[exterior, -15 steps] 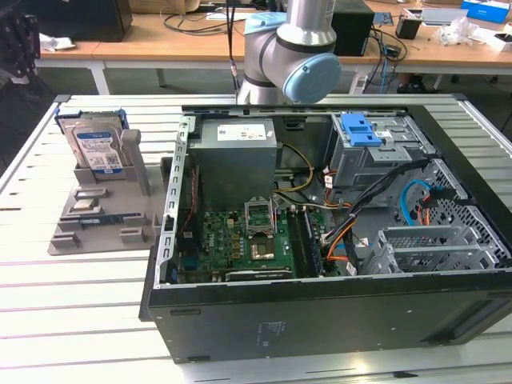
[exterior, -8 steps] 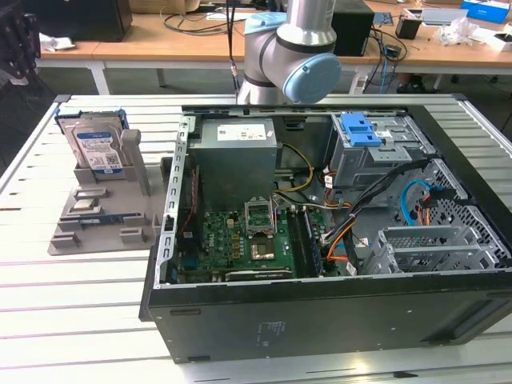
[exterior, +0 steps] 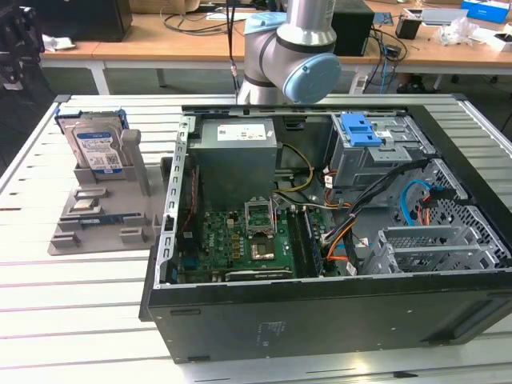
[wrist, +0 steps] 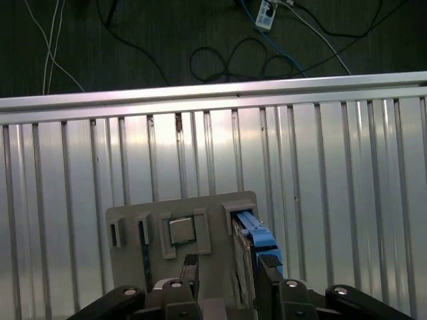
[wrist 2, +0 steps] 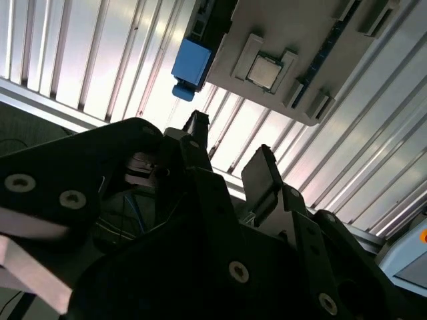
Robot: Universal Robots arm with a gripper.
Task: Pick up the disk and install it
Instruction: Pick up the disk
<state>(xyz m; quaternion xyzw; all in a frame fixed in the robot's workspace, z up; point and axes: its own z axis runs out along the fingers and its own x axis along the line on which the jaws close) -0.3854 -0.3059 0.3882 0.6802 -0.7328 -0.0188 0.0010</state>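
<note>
Broadly, table (exterior: 80, 320): ribbed metal slats that carry everything; it lies under the end effector (wrist: 228, 259), well apart from it.
computer case (exterior: 320, 320): open and lying on its side, away from the end effector, which hangs over the stand. The white sticker on its grey power box (exterior: 240, 132) has print too small to read.
stand (wrist: 127, 280): grey slotted holder directly beneath the end effector.
disk (exterior: 98, 144): stands on edge in a slot of the stand, top end free, with blue rails on both sides. In the first wrist view the disk (wrist: 253, 240) sits beyond the fingertips, nearer one finger's line, and is not touched.
disk handling: judged rigid, metal-cased and weighty for its bulk. Its faces look smooth, so likely slippery, and knocks could harm it. It is probably best gripped across the flat faces or the blue rails near the free top end.
disk label: white and blue; the writing is not legible.
end effector state: fingers spread, nothing between them.
chip (wrist: 179, 231): small square silver part seated in the stand, beside the disk's slot.
</note>
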